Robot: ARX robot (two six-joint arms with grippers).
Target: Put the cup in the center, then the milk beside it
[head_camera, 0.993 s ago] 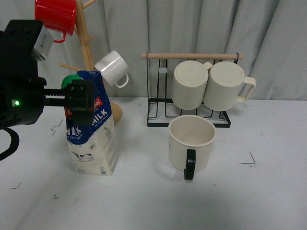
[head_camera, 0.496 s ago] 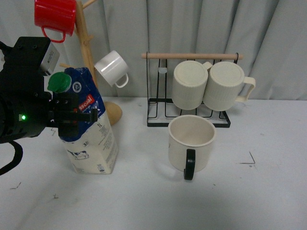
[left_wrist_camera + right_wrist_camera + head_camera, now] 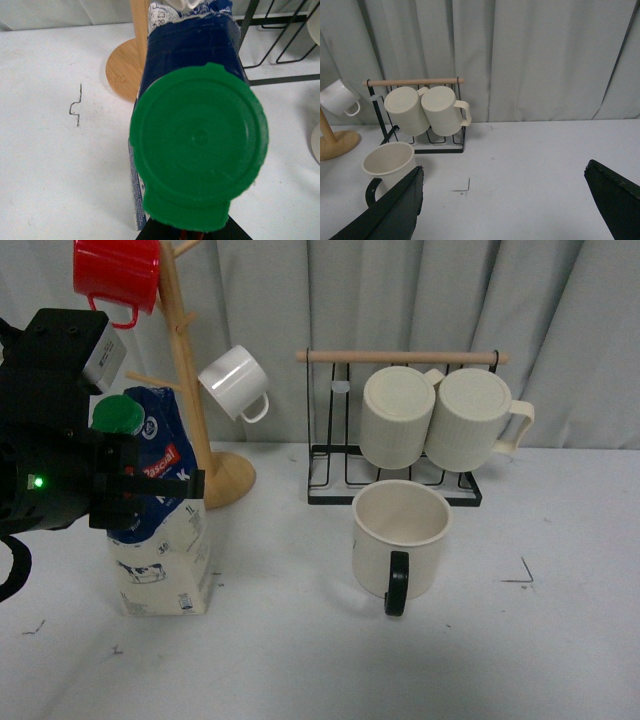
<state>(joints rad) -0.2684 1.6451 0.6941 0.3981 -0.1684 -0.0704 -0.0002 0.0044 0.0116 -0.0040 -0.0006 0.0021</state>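
Milk carton (image 3: 165, 560), boxy, round green cap (image 3: 199, 145), beside shut, empty left pincer (image 3: 150, 483); right pincer (image 3: 505, 205) spread wide.

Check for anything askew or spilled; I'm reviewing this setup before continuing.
Nothing has spilled. The milk, beside the shut, empty left gripper jaws, seems to lean slightly, with its top away from the cup, which stands upright.

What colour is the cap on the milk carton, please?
The cap is green; it shows best in the left wrist view.
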